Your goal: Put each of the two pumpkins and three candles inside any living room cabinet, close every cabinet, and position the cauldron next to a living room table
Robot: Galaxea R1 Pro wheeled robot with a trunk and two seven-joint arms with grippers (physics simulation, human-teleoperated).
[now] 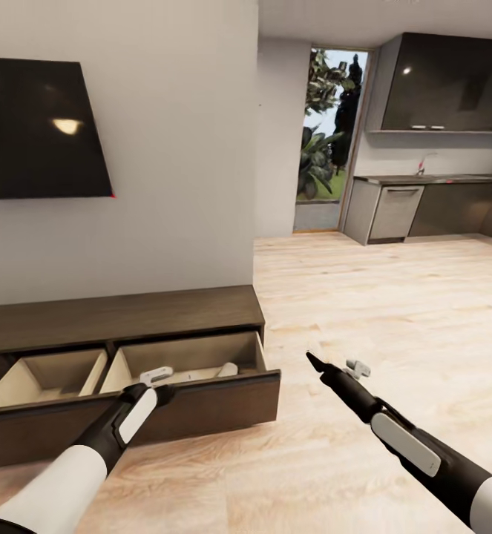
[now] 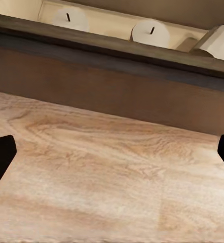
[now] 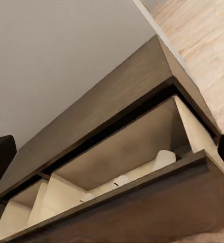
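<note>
The long dark-brown cabinet (image 1: 119, 319) stands against the wall with its wide drawer (image 1: 201, 404) pulled out, showing pale compartments. Three candles lie in the right compartment: two upright (image 2: 70, 19) (image 2: 150, 33) and one on its side (image 2: 216, 40). They also appear in the right wrist view (image 3: 164, 158) (image 3: 121, 180). My left gripper (image 1: 156, 382) hovers open just in front of the drawer front, holding nothing. My right gripper (image 1: 335, 365) is open over the floor to the right of the cabinet, pointing back at the drawer. Pumpkins, cauldron and table are out of view.
A black TV (image 1: 38, 126) hangs on the wall above the cabinet. Pale wood floor (image 1: 394, 311) stretches to the right toward grey kitchen units (image 1: 424, 208) and a doorway with plants (image 1: 327, 133).
</note>
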